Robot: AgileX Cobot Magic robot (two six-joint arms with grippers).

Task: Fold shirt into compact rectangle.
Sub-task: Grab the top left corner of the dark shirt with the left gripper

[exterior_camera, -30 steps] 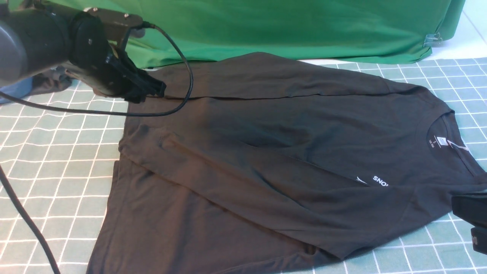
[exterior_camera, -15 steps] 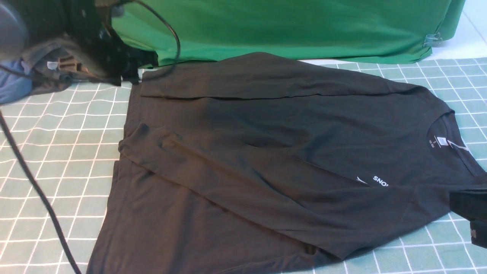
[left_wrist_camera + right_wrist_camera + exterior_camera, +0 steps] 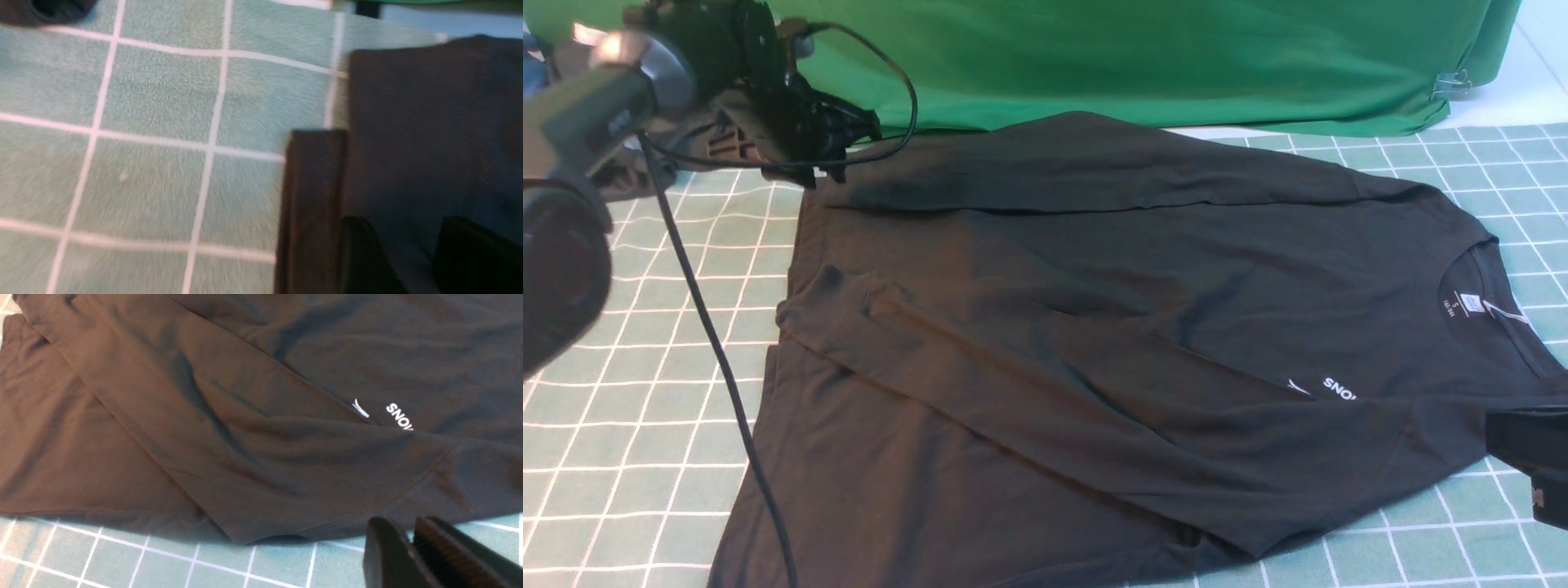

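Lying flat on the checked worktop (image 3: 629, 343), the black shirt (image 3: 1094, 327) fills the middle, with its neck to the right and its bottom edge to the left. Both sleeves are folded across the front, and one hides most of the white print. The left tool (image 3: 849, 139) hangs over the shirt's far left corner, fingers apart with nothing between them. The right tool (image 3: 410, 539) sits by the near right edge, fingers almost together, holding nothing. A green cloth (image 3: 1135, 57) lies behind.
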